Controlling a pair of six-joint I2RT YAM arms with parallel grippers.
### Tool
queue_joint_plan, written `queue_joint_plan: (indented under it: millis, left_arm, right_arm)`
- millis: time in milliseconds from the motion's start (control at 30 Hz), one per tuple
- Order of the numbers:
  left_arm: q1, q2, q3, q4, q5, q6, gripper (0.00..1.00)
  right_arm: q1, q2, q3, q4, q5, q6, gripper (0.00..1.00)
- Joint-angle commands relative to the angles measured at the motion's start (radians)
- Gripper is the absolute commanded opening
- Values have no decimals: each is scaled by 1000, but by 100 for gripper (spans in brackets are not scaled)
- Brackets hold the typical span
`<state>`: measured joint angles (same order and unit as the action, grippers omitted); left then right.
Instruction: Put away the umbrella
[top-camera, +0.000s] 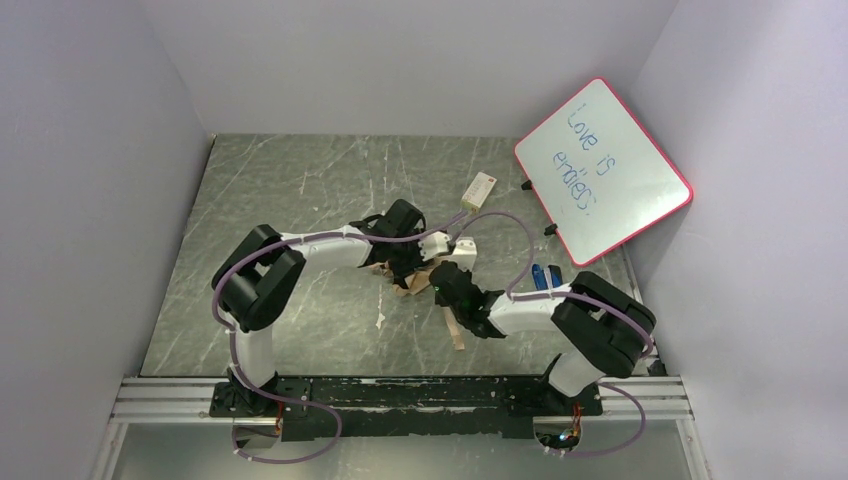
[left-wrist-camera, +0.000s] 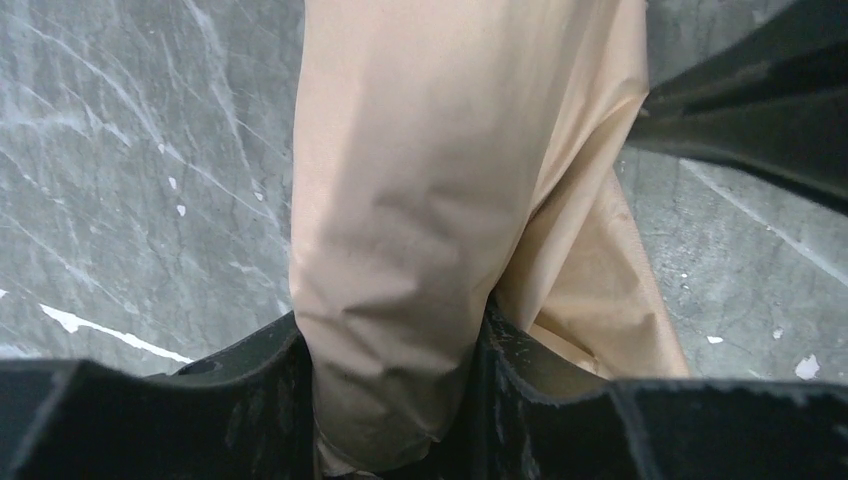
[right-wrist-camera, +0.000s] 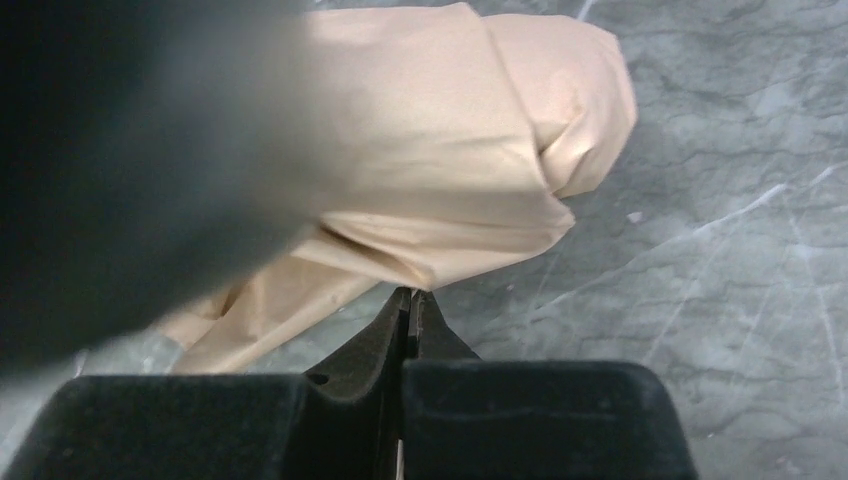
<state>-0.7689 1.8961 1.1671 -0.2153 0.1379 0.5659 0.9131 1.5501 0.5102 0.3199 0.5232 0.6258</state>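
1. Top external view: both arms reach inward and meet over the middle of the table (top-camera: 300, 190). The umbrella (top-camera: 412, 286) lies there as a crumpled tan bundle, and a tan strip runs from it toward the near edge.
2. Left wrist view: the left gripper (left-wrist-camera: 390, 345) clamps a thick roll of the tan fabric between its two fingers (left-wrist-camera: 250, 370), and the roll rises out of the jaws. The hold looks meant to gather the loose canopy into one piece so it can be wrapped.
3. Right wrist view: the right gripper (right-wrist-camera: 410, 300) has its fingers pressed flat together, with the tips touching the lower edge of the fabric. Whether a thin fold is caught between them cannot be told.
4. A dark blur fills the left of that view and is too soft to identify.
5. As a judgement, the putting-away is partway done: the bundle looks loose, and no fastened strap shows.
6. The pink-framed whiteboard (top-camera: 603, 170) leans at the far right, well apart from the work.
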Motion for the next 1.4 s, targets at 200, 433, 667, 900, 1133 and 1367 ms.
queue_joint_plan:
  millis: [200, 433, 667, 900, 1133, 1367]
  left_arm:
    - [15, -27, 45, 38, 71, -102, 5]
    - [44, -73, 47, 62, 115, -133, 5]
    - [66, -94, 56, 59, 123, -133, 5]
    - [66, -61, 14, 49, 29, -92, 5]
    - [65, -31, -23, 89, -27, -110, 5]
    - [48, 1, -42, 88, -72, -82, 5]
  right_arm:
    - [182, 74, 11, -58, -99, -51, 0]
    - [237, 114, 73, -137, -40, -58, 0]
    - [260, 106, 55, -181, -9, -57, 0]
    - [288, 79, 57, -307, 39, -16, 0]
    - [361, 117, 106, -417, 71, -58, 0]
    - [465, 261, 217, -548, 101, -47, 0]
